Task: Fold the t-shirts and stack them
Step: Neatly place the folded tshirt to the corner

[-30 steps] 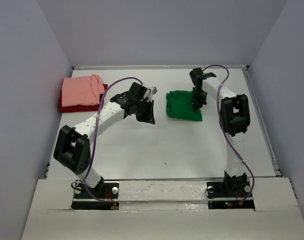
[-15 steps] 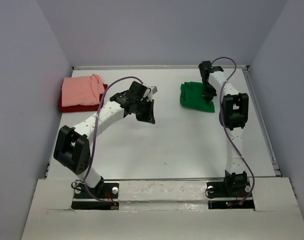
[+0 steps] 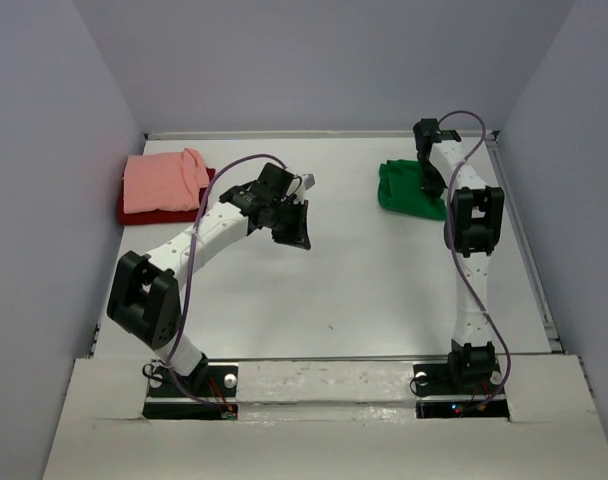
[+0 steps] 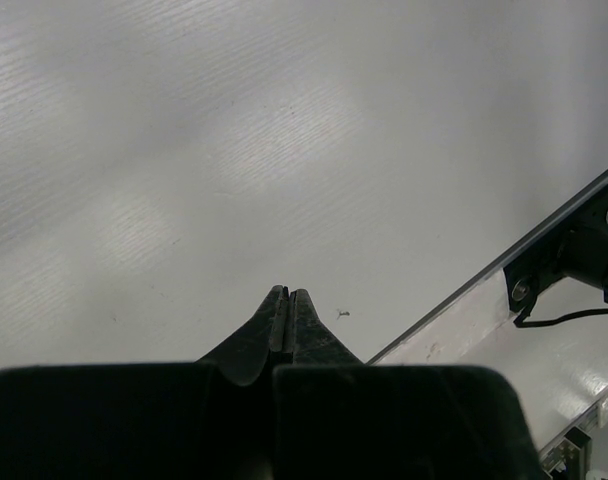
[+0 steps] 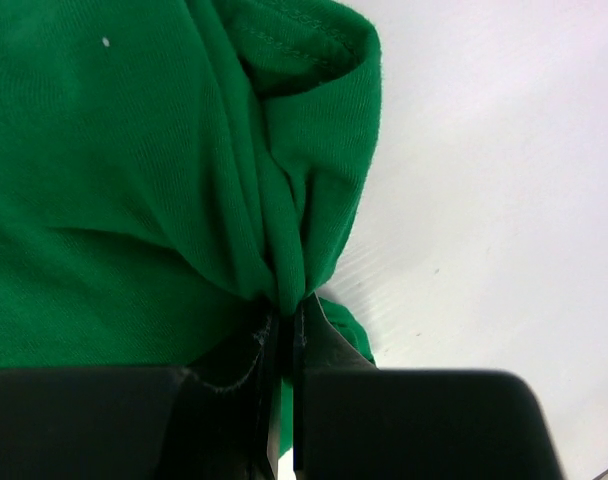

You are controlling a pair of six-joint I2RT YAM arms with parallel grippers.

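Note:
A bright green t-shirt (image 3: 406, 190) lies bunched at the back right of the table, and my right gripper (image 3: 429, 186) is shut on a fold of it. In the right wrist view the green t-shirt (image 5: 134, 180) fills the left side, its cloth pinched in the right gripper (image 5: 287, 305). A salmon pink t-shirt (image 3: 162, 181) lies folded on a dark red t-shirt (image 3: 132, 213) at the back left. My left gripper (image 3: 296, 225) hangs over the table's middle, shut and empty; the left wrist view shows this left gripper (image 4: 286, 295) above bare table.
The white table (image 3: 334, 290) is walled by grey panels on the left, back and right. A metal rail (image 3: 524, 240) runs along its right edge. The near edge rail (image 4: 484, 290) and a black base mount (image 4: 574, 260) show in the left wrist view.
My right gripper has dragged the green t-shirt from the table's middle toward the back right. The left arm has not moved.

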